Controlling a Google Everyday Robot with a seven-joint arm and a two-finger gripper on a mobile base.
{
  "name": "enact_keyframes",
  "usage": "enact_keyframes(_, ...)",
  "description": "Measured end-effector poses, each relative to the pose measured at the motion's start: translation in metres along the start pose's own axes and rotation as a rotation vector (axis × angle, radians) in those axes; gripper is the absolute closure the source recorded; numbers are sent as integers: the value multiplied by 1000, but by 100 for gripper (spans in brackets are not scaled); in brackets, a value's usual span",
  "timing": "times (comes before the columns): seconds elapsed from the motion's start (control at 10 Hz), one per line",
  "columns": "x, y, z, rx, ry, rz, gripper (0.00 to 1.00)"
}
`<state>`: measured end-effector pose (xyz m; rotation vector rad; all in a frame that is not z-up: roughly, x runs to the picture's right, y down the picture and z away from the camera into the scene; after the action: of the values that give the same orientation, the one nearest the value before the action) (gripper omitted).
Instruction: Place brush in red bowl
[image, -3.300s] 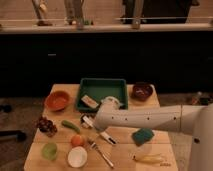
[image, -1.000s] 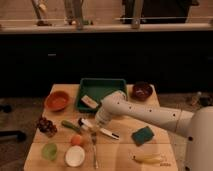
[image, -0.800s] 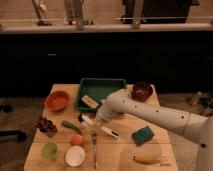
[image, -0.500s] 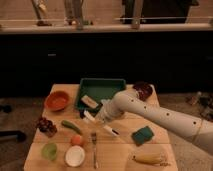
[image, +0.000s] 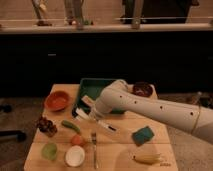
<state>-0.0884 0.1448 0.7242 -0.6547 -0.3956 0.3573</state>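
Observation:
The brush (image: 102, 122) is a slim white stick with a rounded white head at its left end and a black tip at its lower right. My gripper (image: 93, 114) is shut on it near the head and holds it tilted, a little above the wooden table (image: 120, 150), in front of the green tray. The red bowl (image: 56, 100) stands at the table's left side, to the left of the gripper and apart from it. My white arm (image: 160, 107) reaches in from the right.
A green tray (image: 95, 87) holding a white object sits at the back middle, a dark maroon bowl (image: 142, 89) at the back right. Grapes (image: 46, 125), a green vegetable (image: 70, 126), an orange (image: 76, 140), a green cup (image: 49, 151), a white bowl (image: 75, 156), a fork (image: 94, 149), a teal sponge (image: 143, 135) and a banana (image: 147, 159) lie in front.
My gripper came down on the brush, closed on it, and has lifted it up and slightly back towards the tray. The fork has turned to lie straight front-to-back; the other objects have not moved.

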Motion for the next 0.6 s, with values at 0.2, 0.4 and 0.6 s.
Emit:
enact_keyframes(0.2,-16,11,-6,29,25,-57,100)
enact_keyframes(0.4,-16,11,-7,35,28,-59,100)
enact_keyframes(0.6,-16,11,-6,34,29,-60,100)
